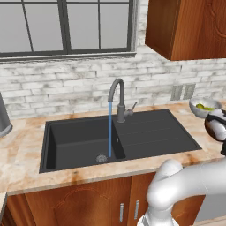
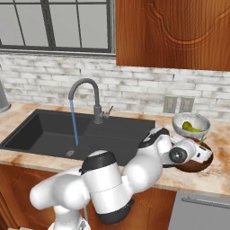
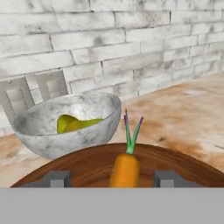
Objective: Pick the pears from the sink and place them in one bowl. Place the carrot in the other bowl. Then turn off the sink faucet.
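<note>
The orange carrot (image 3: 124, 169) with its green top lies in the dark brown wooden bowl (image 3: 85, 165), between my gripper's (image 3: 111, 178) spread fingertips (image 3: 55, 178), which do not touch it. The gripper is open and hovers low over that bowl (image 2: 198, 165) at the counter's right end. Just behind it stands the pale grey bowl (image 3: 89, 131) with the yellow-green pears (image 3: 72, 124) inside; the pears (image 2: 191, 127) also show from the right base camera. The faucet (image 1: 118, 95) runs a blue stream (image 1: 110, 128) into the black sink (image 1: 79, 141).
Two wall outlets (image 3: 33, 92) sit on the white brick backsplash behind the bowls. A wooden wall cabinet (image 1: 190, 26) hangs above the right counter. The sink's drainboard wing (image 1: 154, 130) lies between the faucet and the bowls. A grey object (image 1: 3, 119) stands at far left.
</note>
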